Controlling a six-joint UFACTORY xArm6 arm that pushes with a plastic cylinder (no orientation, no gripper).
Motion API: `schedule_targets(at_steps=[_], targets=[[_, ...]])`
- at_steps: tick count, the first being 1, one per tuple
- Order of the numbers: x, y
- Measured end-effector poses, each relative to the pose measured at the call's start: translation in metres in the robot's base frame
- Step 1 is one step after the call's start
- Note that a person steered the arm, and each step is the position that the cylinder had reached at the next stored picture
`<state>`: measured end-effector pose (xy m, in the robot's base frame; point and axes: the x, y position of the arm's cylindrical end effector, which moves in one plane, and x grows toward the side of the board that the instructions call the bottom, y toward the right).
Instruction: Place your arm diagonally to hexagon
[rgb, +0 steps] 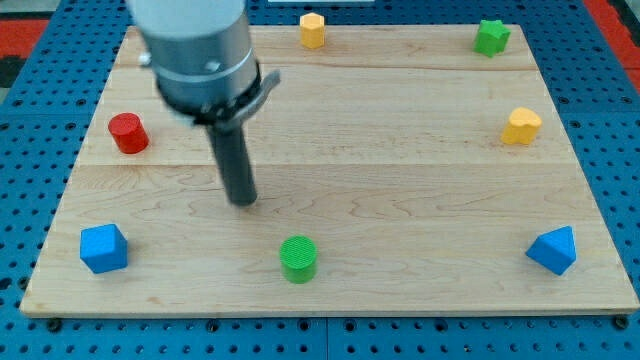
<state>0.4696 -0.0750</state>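
Well up and right of my tip, untouched: yellow hexagon.

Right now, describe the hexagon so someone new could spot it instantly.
Start at the wooden board and follow its edge at the view's top. Left of that edge's middle sits the yellow hexagon, just right of the arm's grey body. The other yellow block sits by the view's right edge and looks lobed, not flat-sided. My tip is far below the hexagon, nearer the green cylinder.

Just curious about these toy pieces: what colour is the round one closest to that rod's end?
Green cylinder, just below my tip, in the camera view.
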Motion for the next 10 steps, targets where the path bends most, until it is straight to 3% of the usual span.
schedule_targets(at_steps=[1, 2, 8, 9, 10], targets=[[-0.073, 0.000], [-0.086, -0.005], [-0.078, 0.001], [-0.110, 0.063], [-0.172, 0.128]])
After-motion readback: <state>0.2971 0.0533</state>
